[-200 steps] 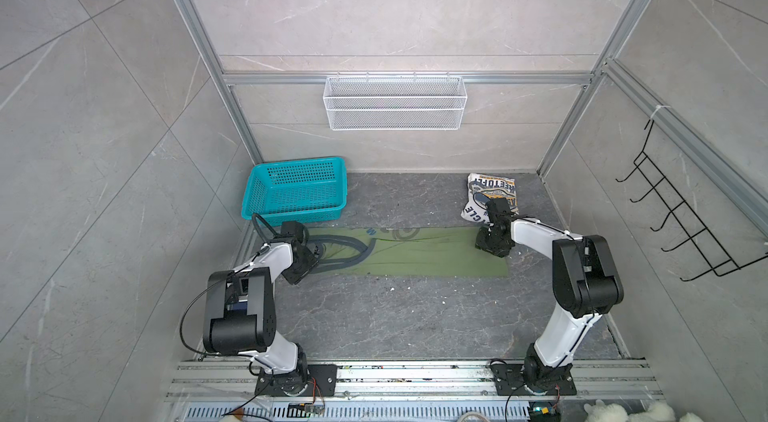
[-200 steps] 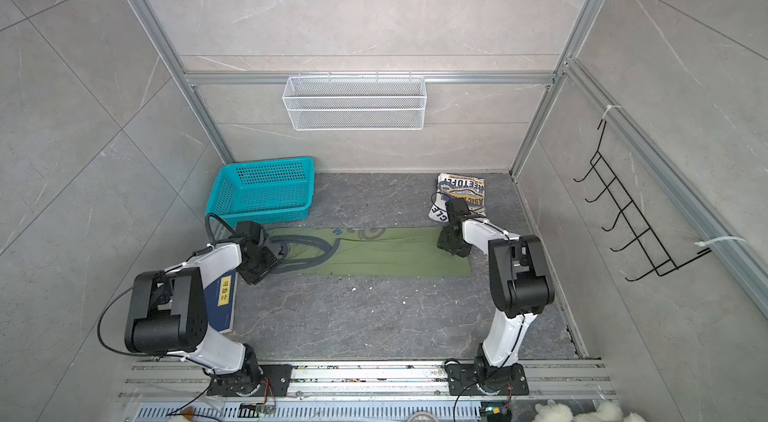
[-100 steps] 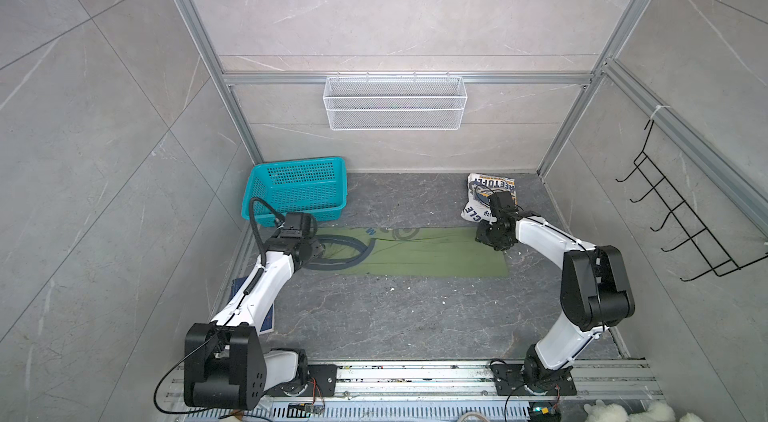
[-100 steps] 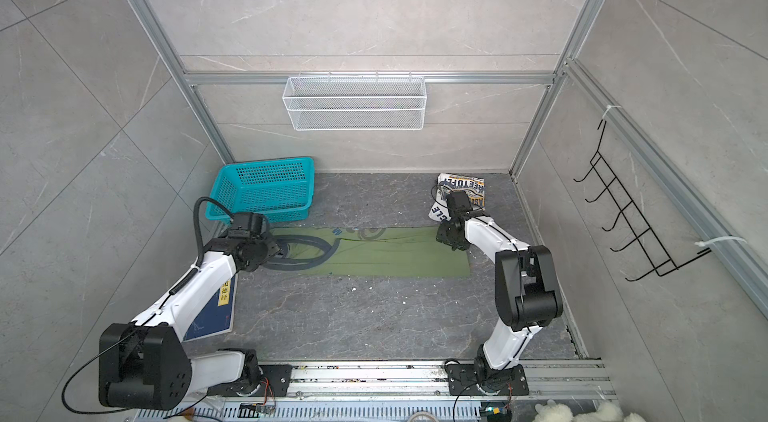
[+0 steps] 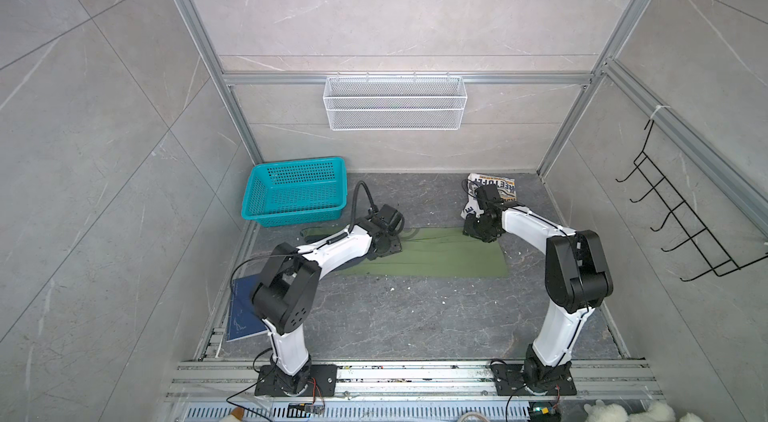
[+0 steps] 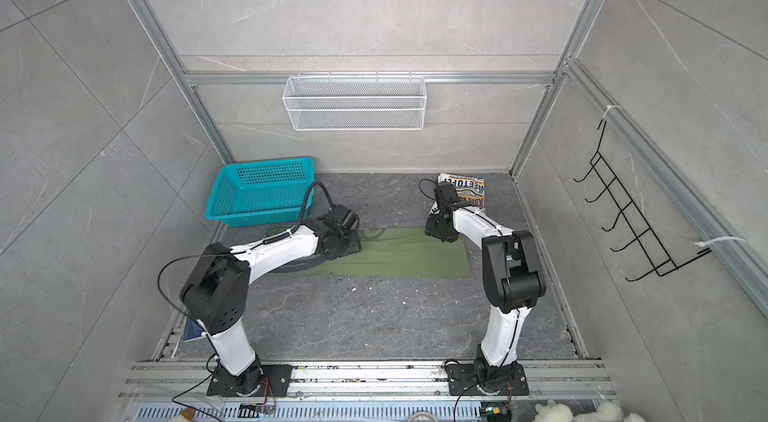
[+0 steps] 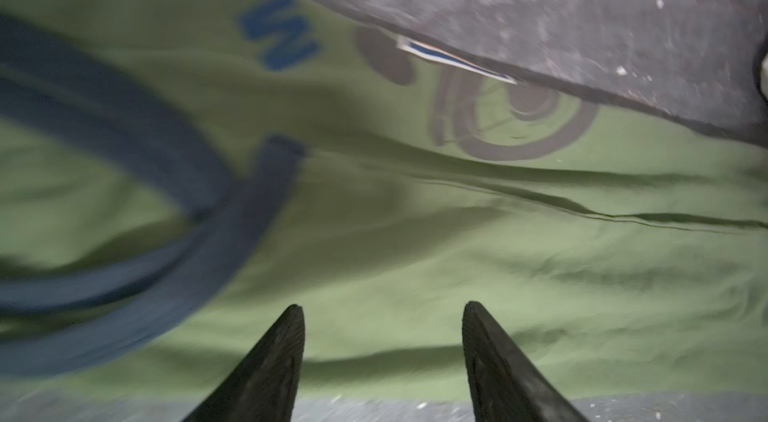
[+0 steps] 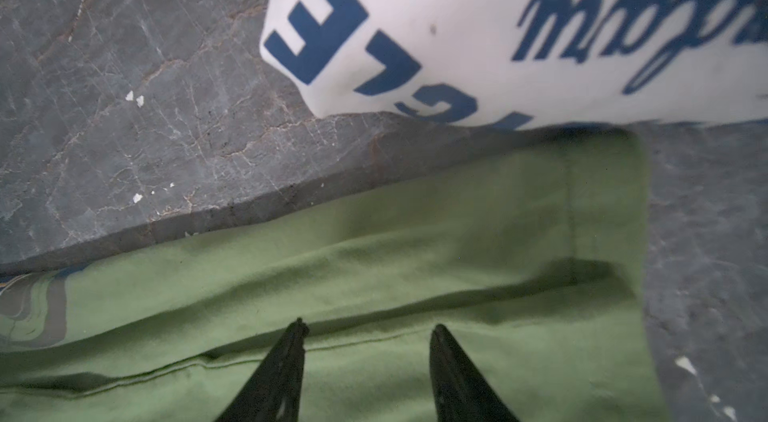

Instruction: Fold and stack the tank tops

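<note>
The spread-out tank top (image 5: 436, 260) is laid across the middle of the table (image 5: 415, 324), running left to right. The folded tank top (image 5: 505, 188) is set just behind its right end, near the back wall. A basket (image 5: 291, 220) is placed at the back left, and a book (image 5: 240, 316) at the left edge toward the front. A wire shelf (image 5: 395, 108) is hung on the back wall and a hook rack (image 5: 681, 224) on the right wall. The left gripper (image 7: 382, 312) is positioned over the spread top's left part, the right gripper (image 8: 368, 328) over its far right corner.
</note>
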`<state>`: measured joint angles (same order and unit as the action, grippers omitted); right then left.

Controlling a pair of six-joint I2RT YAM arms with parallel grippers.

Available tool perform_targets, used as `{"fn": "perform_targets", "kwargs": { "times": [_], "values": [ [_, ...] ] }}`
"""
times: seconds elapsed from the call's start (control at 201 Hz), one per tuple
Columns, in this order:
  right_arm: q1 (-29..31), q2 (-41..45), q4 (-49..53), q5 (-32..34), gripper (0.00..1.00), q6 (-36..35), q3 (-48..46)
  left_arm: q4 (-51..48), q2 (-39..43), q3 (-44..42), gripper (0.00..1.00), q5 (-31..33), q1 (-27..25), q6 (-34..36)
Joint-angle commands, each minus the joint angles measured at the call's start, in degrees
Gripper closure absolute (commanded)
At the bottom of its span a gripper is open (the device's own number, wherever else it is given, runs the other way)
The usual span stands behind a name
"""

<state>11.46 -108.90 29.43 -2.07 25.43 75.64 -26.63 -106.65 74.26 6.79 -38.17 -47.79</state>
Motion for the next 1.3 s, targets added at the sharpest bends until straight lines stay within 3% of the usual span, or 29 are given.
{"fn": "perform_targets", "kwargs": {
  "times": [0.0,0.299,0.557,0.716,0.94,1.134,1.224,1.299],
  "values": [
    [0.29,-2.99,2.52,-0.83,0.48,-1.06,3.19,-1.0,-4.25,4.0,0.37,-0.54,1.38,-0.99],
    [0.36,-8.03,7.05,1.19,0.49,1.81,3.79,-1.39,-5.73,-1.49,0.36,3.04,5.3,0.4],
    [0.58,3.57,5.79,2.09,0.5,7.35,-12.66,-0.28,-4.51,-4.5,0.36,1.8,5.21,6.08],
    [3.16,15.36,7.05,2.76,0.5,9.52,-23.11,-0.88,-8.94,0.45,0.36,-1.5,3.54,10.24],
    [5.84,30.85,10.23,1.31,0.5,12.54,-34.87,-3.09,-17.35,13.17,0.36,-5.53,-3.37,13.73],
    [6.17,41.39,16.79,3.11,0.5,10.65,-32.51,-6.48,-22.97,24.73,0.36,-7.83,-9.79,16.72],
    [6.37,40.45,16.6,4.39,0.5,8.96,-30.15,-9.78,-23.89,29.39,0.36,-7.26,-11.04,17.98],
    [6.33,37.56,15.44,5.04,0.5,7.55,-28.85,-10.24,-20.9,27.88,0.36,-4.97,-10.97,16.65]
  ]
}}
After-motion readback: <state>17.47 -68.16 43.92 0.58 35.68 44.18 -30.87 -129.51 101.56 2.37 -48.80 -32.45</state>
